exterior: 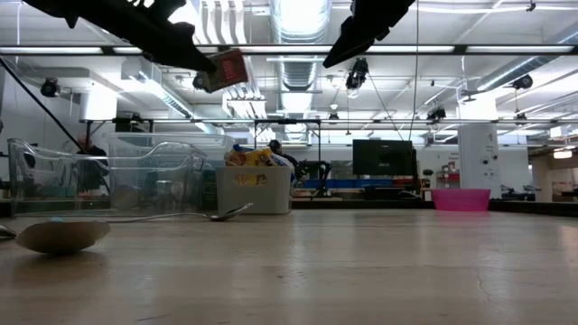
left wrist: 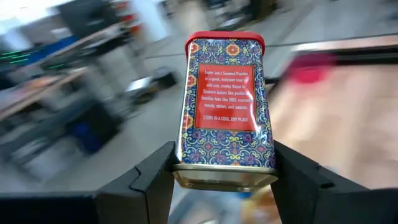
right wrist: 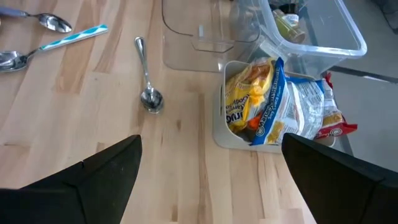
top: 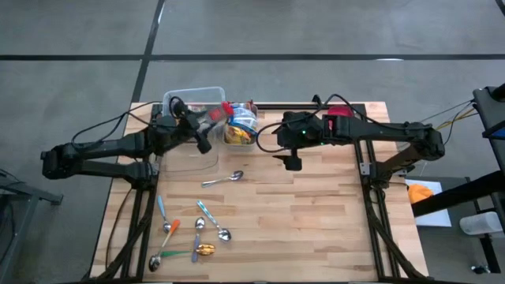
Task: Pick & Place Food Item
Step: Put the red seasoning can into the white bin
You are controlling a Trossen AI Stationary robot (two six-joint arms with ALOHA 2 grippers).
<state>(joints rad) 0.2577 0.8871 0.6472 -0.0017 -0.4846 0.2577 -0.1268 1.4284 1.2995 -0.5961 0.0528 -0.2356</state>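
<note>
A spice tin (left wrist: 225,106) with a red lid and a blue-and-red patterned label hangs in the air with my left gripper (left wrist: 224,171) shut on it. In the high view the tin (top: 222,113) is left of the table's middle near the back edge, between a clear tub (top: 194,101) and a white bin (top: 241,132) full of food bags. In the low view the tin (exterior: 227,69) hangs high above the table. My right gripper (top: 292,162) hovers open over the table's middle, near the bin (right wrist: 231,134), with nothing between its fingers. My left gripper pinches the tin between its two fingers, on the two narrow sides near its bottom end (left wrist: 181,163). The fingers (left wrist: 155,180) come about level from the table's left. The tin sticks out past them, red lid (left wrist: 225,38) away from the gripper, lifted clear of everything.
A second clear tub (top: 191,160) stands in front of the first. One spoon (top: 224,178) lies in the table's middle; several spoons and utensils (top: 197,233) lie near the front left. The right half of the table is bare wood (top: 331,229) except for a pink bowl at the back.
</note>
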